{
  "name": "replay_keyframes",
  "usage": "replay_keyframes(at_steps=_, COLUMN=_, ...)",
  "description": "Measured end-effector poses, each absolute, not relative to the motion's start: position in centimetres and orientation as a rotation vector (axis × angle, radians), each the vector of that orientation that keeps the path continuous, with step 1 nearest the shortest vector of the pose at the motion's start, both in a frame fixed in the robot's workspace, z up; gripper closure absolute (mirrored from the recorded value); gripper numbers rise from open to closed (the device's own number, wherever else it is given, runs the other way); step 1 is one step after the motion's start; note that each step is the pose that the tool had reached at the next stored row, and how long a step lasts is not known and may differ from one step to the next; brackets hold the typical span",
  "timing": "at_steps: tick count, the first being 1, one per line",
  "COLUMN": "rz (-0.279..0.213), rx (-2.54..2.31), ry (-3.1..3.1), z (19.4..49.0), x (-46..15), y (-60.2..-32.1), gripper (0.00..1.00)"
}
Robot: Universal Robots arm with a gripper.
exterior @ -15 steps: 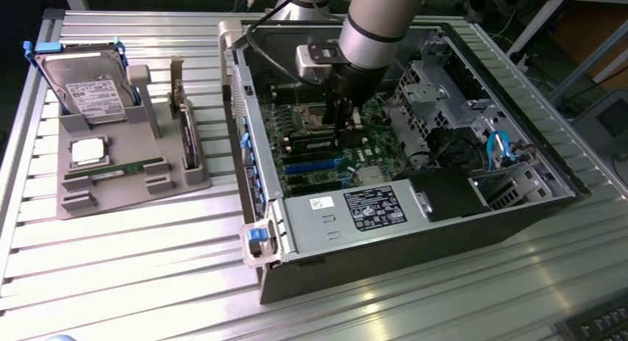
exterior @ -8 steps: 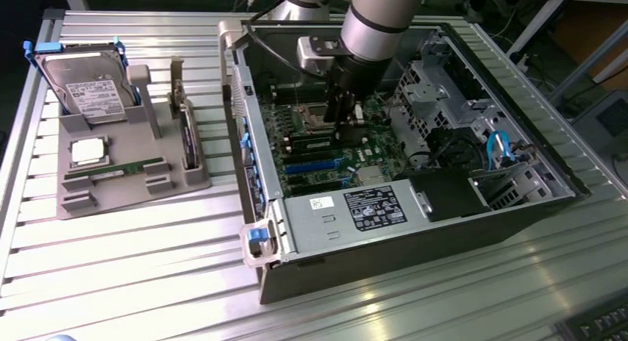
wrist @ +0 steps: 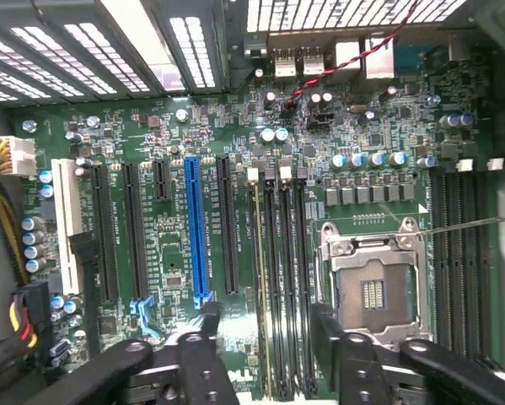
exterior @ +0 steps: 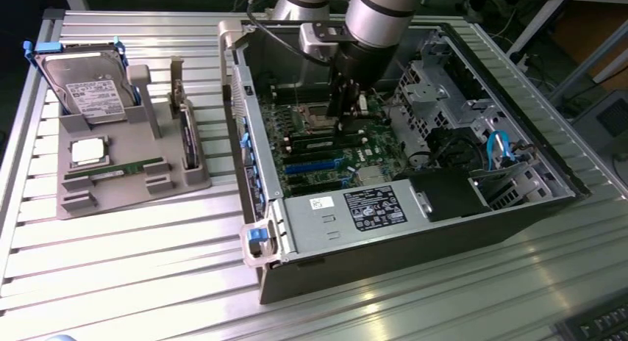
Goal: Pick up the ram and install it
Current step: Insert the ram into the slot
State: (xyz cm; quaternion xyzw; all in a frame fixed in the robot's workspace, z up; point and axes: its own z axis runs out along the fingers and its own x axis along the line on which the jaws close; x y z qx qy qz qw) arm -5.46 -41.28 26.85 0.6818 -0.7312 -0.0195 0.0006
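Wrist view looks straight down on the motherboard (wrist: 151,169), where the gripper (wrist: 265,316) is spread wide with nothing in its grasp, its two dark fingers (wrist: 208,354) standing either side of a bank of long black memory slots (wrist: 290,278). The ram (wrist: 260,278) sits on edge in one of those slots, a thin green line between the fingers, and neither finger presses on it. The empty CPU socket (wrist: 374,291) lies just beside the bank. In the exterior view the arm reaches down into the open computer case (exterior: 412,238) on the desk (exterior: 147,267), the gripper (exterior: 345,117) hanging close above the ram (exterior: 310,144). On the exterior view's left, a grey fixture (exterior: 137,190) carries a hard drive (exterior: 88,91) and a second green stick (exterior: 123,169), well apart from the gripper.
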Motion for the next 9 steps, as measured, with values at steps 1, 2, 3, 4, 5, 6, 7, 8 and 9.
replay_keyframes(at_steps=1, rz=-0.061, rx=2.141, ry=-2.296, z=26.98, x=-5.46, y=-41.28, gripper=0.47)
replay_keyframes(at_steps=2, rz=-0.061, rx=2.141, ry=-2.296, z=27.11, x=-5.46, y=-41.28, gripper=0.53)
replay_keyframes(at_steps=3, rz=-0.061, rx=2.141, ry=-2.296, z=27.21, x=-5.46, y=-41.27, gripper=0.60)
replay_keyframes(at_steps=4, rz=-0.061, rx=2.141, ry=-2.296, z=27.29, x=-5.46, y=-41.28, gripper=0.60)
replay_keyframes(at_steps=5, rz=-0.061, rx=2.142, ry=-2.297, z=27.32, x=-5.45, y=-41.27, gripper=0.60)
replay_keyframes(at_steps=6, rz=-0.061, rx=2.142, ry=-2.297, z=27.32, x=-5.46, y=-41.27, gripper=0.60)
replay_keyframes(at_steps=7, rz=-0.061, rx=2.141, ry=-2.296, z=27.33, x=-5.45, y=-41.27, gripper=0.60)
replay_keyframes(at_steps=8, rz=-0.061, rx=2.141, ry=-2.296, z=27.34, x=-5.37, y=-41.27, gripper=0.60)
replay_keyframes(at_steps=9, rz=-0.061, rx=2.141, ry=-2.296, z=27.40, x=-5.00, y=-41.27, gripper=0.60)
